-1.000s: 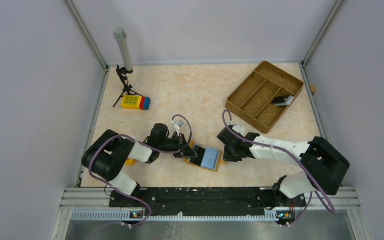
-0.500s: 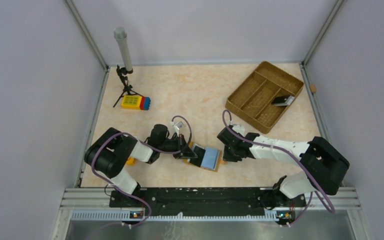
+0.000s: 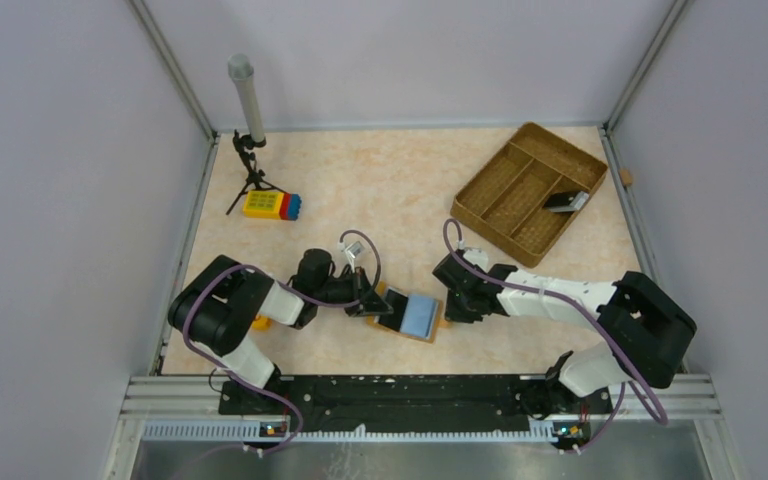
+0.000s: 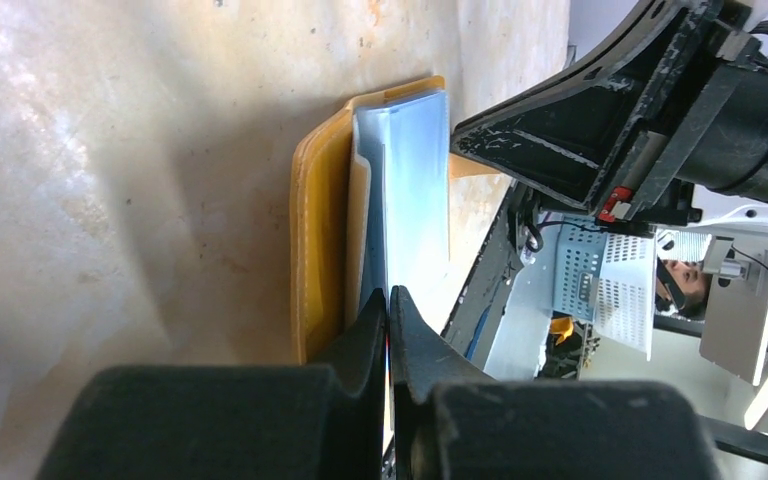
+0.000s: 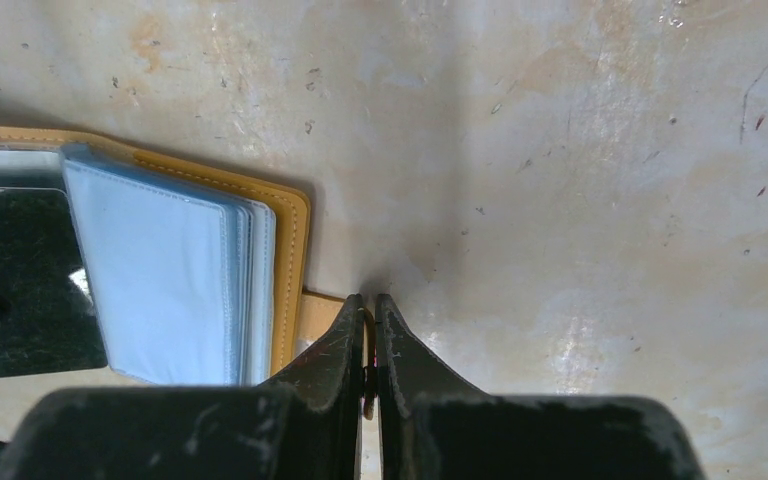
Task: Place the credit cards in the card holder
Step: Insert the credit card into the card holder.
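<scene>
Marbled tabletop (image 3: 390,190) carries everything. Left end effector (image 3: 368,300), pinched shut apparently on a black card (image 3: 393,306), should slide it flat under a sleeve of the open card holder (image 3: 422,317), whose tab the closed right end effector (image 3: 447,312) pins. Woven tray (image 3: 490,185) holds one dark item (image 3: 565,202).

Black joints, white link shells and looping purple cables (image 3: 447,235) make up both arms (image 3: 550,295).
</scene>
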Controlling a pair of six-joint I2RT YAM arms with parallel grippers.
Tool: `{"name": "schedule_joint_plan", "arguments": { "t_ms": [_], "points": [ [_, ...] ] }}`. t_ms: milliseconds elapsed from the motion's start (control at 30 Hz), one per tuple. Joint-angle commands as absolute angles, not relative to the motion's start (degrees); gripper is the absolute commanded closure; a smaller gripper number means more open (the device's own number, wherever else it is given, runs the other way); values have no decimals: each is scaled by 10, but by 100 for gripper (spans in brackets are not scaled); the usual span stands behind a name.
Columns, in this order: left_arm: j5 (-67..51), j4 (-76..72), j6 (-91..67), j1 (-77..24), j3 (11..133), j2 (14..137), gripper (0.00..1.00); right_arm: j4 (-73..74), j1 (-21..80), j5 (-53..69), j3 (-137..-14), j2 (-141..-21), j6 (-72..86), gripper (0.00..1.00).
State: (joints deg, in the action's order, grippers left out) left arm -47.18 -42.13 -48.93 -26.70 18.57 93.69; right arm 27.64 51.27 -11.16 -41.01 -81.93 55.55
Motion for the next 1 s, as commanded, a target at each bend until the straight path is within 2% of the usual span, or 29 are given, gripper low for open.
{"name": "schedule_joint_plan", "arguments": {
  "t_ms": [0, 967],
  "points": [
    [-493, -481, -497, -265, 179, 943, 100, 287, 519, -120, -405, -844, 552, 100],
    [-478, -500, -504, -255, 165, 966, 100, 294, 520, -123, -410, -846, 550, 100]
  ]
}}
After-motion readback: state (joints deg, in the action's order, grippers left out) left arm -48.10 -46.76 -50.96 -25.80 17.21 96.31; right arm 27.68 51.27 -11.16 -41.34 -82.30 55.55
